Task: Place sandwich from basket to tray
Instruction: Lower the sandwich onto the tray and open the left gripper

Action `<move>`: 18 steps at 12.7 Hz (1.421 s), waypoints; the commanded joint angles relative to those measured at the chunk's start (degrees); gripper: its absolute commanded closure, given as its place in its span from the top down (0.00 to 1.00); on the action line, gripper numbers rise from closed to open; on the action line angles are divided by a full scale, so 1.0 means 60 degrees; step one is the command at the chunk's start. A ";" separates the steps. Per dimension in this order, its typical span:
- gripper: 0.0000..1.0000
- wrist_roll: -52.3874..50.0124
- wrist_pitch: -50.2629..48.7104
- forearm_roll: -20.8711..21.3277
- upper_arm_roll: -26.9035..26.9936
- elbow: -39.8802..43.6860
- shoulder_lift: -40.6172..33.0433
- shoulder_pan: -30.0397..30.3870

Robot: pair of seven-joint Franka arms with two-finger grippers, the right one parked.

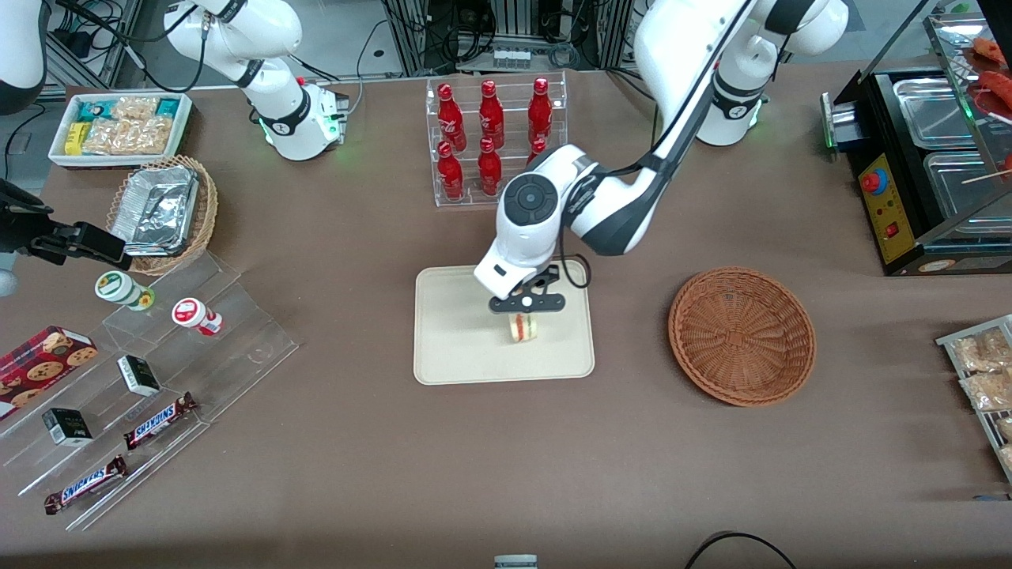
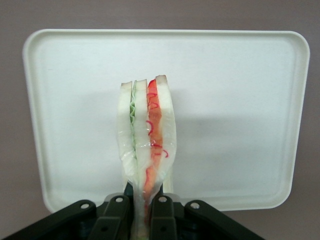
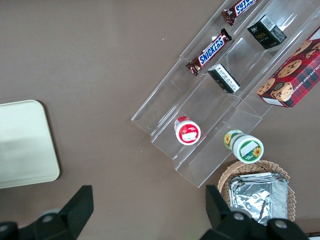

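My left gripper (image 1: 524, 314) hangs over the cream tray (image 1: 451, 348), shut on the sandwich (image 1: 522, 327). In the wrist view the sandwich (image 2: 146, 135) stands on edge between the black fingers (image 2: 162, 215), its white bread and its green and red filling showing, with the tray (image 2: 240, 110) beneath it. Whether it touches the tray I cannot tell. The reddish-brown wicker basket (image 1: 742, 335) sits empty on the table beside the tray, toward the working arm's end.
A clear rack of red bottles (image 1: 495, 141) stands farther from the front camera than the tray. Acrylic steps with snack bars, cartons and cups (image 1: 150, 371), a tan basket with foil containers (image 1: 162, 212) and a white snack box (image 1: 118, 128) lie toward the parked arm's end. A black appliance (image 1: 925, 166) stands toward the working arm's end.
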 commanded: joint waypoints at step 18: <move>0.99 0.0065 0.1243 0.0187 0.0147 0.0416 0.0773 -0.0309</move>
